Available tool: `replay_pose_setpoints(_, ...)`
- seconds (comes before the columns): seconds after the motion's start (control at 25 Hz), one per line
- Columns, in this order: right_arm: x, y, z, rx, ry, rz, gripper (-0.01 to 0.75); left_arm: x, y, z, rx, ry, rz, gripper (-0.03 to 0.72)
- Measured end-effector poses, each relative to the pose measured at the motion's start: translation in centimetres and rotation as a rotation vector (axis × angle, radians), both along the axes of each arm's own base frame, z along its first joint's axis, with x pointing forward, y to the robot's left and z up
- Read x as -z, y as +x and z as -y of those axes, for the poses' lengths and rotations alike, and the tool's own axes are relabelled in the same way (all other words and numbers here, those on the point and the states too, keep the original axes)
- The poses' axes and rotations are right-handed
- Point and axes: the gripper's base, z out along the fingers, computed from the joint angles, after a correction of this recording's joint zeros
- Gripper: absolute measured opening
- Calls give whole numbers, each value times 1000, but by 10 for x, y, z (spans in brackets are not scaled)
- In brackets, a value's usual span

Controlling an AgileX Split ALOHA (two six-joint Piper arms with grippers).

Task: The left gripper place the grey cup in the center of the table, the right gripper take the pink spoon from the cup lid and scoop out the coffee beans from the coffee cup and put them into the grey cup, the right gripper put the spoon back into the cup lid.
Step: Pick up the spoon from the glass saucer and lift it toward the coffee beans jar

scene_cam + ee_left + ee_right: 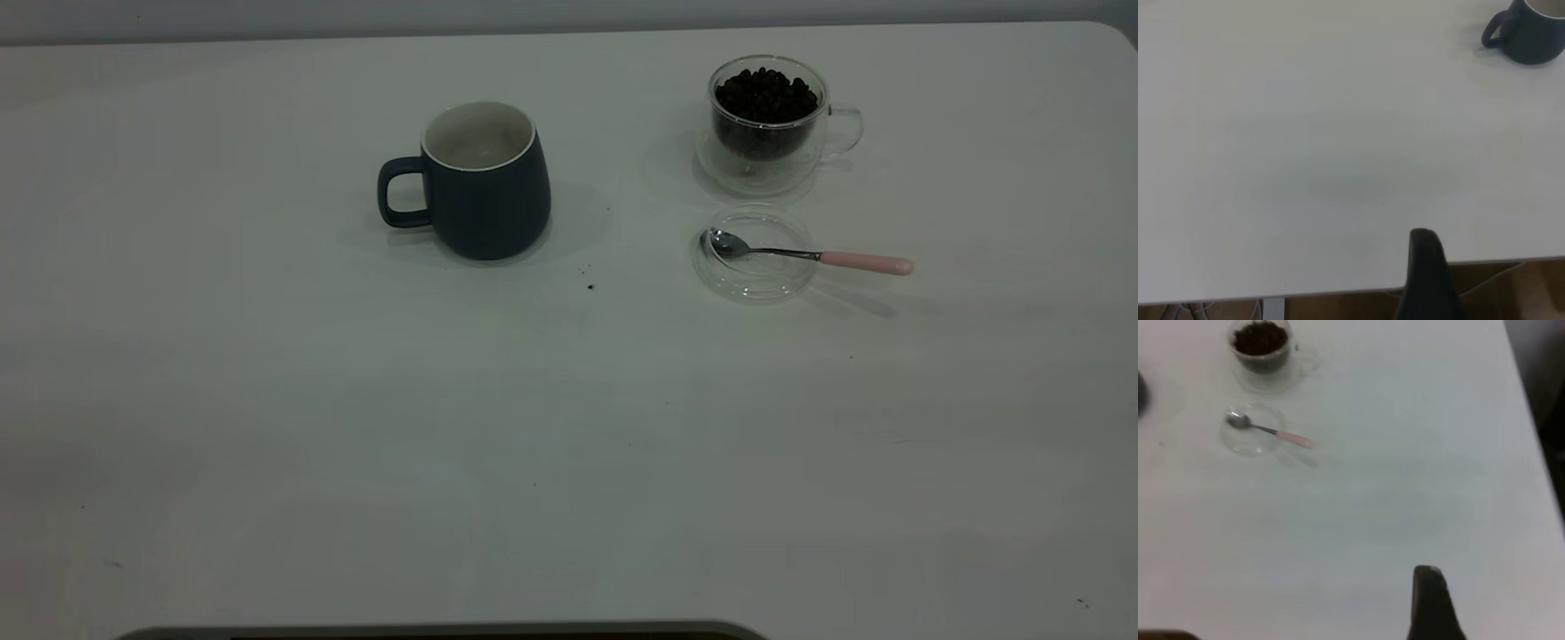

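Note:
The grey cup (pixel 484 182) stands upright on the table (pixel 267 400) left of the middle, handle pointing left, and its white inside looks empty. At the far right is the coffee cup (pixel 769 124), filled with coffee beans (pixel 766 93). Just in front of it lies the cup lid (pixel 756 255) with the pink spoon (pixel 805 255) resting in it, bowl on the lid and pink handle sticking out to the right. Neither arm appears in the exterior view. Only a dark tip of the left gripper (pixel 1426 267) shows, at the table's near edge, far from the grey cup (pixel 1528 30). The right gripper (pixel 1430 600) likewise hangs over bare table, well away from the pink spoon (pixel 1271 431).
A few dark specks (pixel 590 286) lie on the white top right of the grey cup. The table's edge (pixel 1338 291) and cables below it show in the left wrist view. A dark rim (pixel 444 631) runs along the near side in the exterior view.

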Motion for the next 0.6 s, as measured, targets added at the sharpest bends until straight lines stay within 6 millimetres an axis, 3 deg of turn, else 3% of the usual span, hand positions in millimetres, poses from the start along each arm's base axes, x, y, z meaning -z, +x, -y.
replay_pose_setpoints(0.16,-12,10,-4,8,86,4,519,0,0,0,0,0,0,565)
replay_pose_setpoints(0.32,-42,39,-7,3,143,-71,519,0,0,0,0,0,0,565)
replay_pose_setpoints(0.44,-65,78,-9,-4,158,-160,519,0,0,0,0,0,0,565)
replay_pose_setpoints(0.6,-71,141,-12,-30,171,-318,519,0,0,0,1,-1,0,565)
